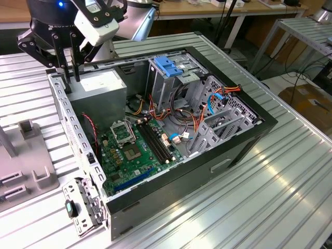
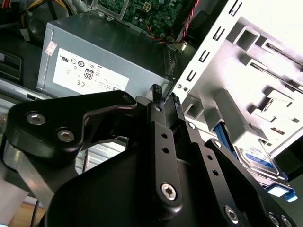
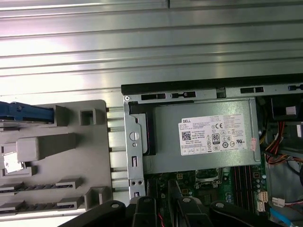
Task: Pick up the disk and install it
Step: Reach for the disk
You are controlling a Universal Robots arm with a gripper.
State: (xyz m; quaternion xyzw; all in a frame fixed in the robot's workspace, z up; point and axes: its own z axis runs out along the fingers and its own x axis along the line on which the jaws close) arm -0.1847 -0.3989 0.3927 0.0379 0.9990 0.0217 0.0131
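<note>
Aluminium slatted table [image 1: 270,207]. Black computer case [image 1: 207,174], open, lying on it. Grey holder [image 3: 94,156] just beside the case. Grey power-supply box [image 1: 98,89] in a case corner. Gripper [image 1: 72,78] above that box, fingers pressed nearly together, empty. Disk [image 2: 258,158], blue-railed, resting in the holder.

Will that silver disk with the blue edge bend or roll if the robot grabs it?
Probably stiff: the disk looks like a flat metal slab in a blue plastic frame. Flat and cornered, it likely won't roll. Its smooth face might be slippery.
</note>
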